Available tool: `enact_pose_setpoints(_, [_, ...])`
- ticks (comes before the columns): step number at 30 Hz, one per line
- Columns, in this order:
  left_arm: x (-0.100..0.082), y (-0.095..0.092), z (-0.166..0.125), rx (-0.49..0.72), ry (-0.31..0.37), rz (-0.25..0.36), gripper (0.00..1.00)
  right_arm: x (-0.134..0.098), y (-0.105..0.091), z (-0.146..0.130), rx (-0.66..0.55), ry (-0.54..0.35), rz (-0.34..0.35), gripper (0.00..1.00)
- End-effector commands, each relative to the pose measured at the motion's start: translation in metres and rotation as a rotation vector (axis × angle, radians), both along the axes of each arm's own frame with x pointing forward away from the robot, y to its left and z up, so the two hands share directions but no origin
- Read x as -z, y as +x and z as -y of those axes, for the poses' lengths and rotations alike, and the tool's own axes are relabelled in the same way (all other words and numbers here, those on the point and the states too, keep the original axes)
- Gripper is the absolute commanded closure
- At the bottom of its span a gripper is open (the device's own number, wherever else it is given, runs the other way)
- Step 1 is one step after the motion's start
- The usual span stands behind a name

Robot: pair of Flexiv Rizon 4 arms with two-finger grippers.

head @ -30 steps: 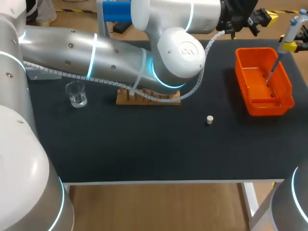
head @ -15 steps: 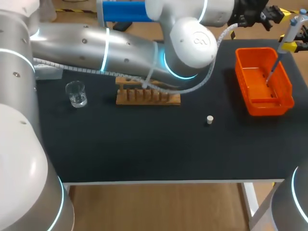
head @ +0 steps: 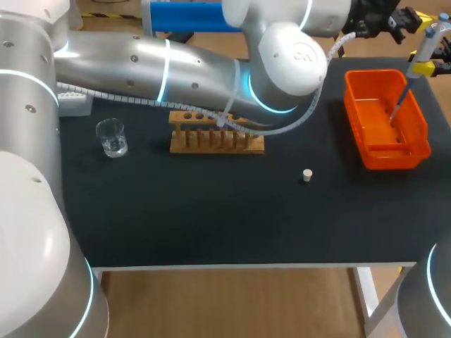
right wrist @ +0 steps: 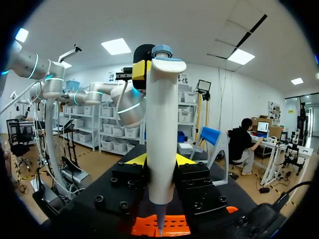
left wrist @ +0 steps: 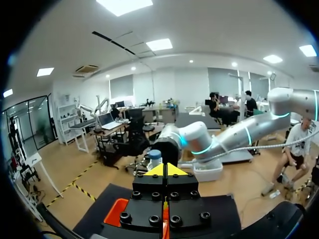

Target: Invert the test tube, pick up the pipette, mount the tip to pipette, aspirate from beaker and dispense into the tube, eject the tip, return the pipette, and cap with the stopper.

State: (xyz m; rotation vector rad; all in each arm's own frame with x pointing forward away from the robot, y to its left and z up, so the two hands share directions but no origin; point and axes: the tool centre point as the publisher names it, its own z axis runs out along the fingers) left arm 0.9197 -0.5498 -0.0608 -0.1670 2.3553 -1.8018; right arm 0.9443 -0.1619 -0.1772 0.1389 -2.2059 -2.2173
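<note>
Pipette (right wrist: 162,114) upright over the orange bin (head: 371,73), left arm (head: 141,63) stretched across the table.
From overhead that arm hides the wooden rack's (head: 211,144) back edge, and I can't make out a tube there. The wrist views show more: the left gripper (left wrist: 166,172) has its tips pressed together, and the right gripper (right wrist: 160,160) pinches the pipette. Only the overhead view shows the beaker (head: 111,137) and stopper (head: 307,174).

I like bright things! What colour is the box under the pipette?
Orange; the box shows best in the head view.
</note>
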Motion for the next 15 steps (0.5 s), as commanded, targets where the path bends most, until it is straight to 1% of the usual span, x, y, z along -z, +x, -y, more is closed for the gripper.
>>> enact_pose_setpoints(1, [0.0038, 0.0020, -0.0014, 0.018, -0.148, 0.030, 1.00, 0.0003, 0.0015, 0.0014, -0.005, -0.001, 0.000, 1.00])
enact_pose_setpoints(15, [0.0052, 0.0051, -0.0012, 0.024, -0.157, 0.039, 1.00, 0.0006, 0.0016, 0.0013, -0.005, -0.002, 0.000, 1.00])
